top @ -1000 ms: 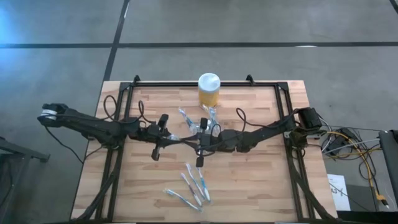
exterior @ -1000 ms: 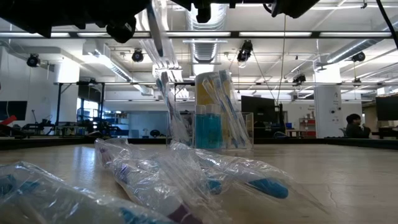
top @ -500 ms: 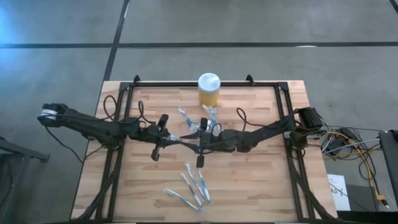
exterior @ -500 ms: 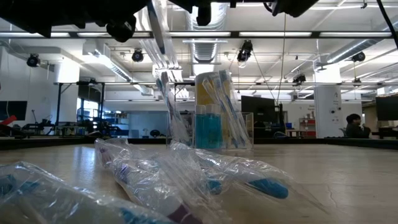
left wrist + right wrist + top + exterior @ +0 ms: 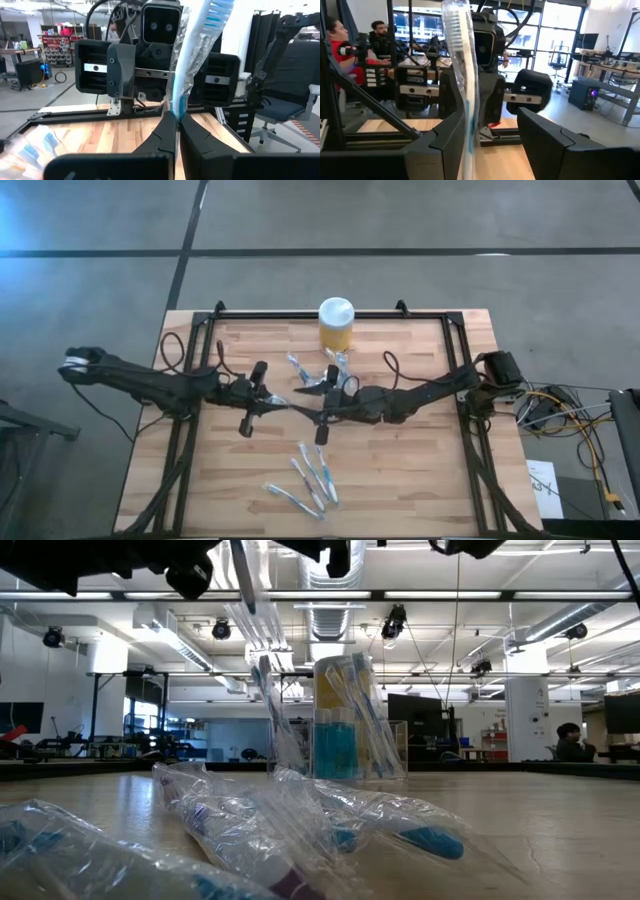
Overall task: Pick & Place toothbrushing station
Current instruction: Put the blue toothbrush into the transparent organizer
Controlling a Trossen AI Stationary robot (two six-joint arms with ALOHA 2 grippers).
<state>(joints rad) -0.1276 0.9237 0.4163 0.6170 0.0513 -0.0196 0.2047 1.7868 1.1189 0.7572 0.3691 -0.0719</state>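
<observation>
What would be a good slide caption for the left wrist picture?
Left pincer shut on a wrapped toothbrush, held upright facing the right arm's open pincer.

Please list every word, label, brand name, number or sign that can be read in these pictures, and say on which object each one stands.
Readable text: none in any view.
Wrapped toothbrush in the left gripper: no print can be made out on the wrapper.
Yellow jar: no label can be made out.
Wrapped toothbrushes on the table: any print is too blurred to read.
</observation>
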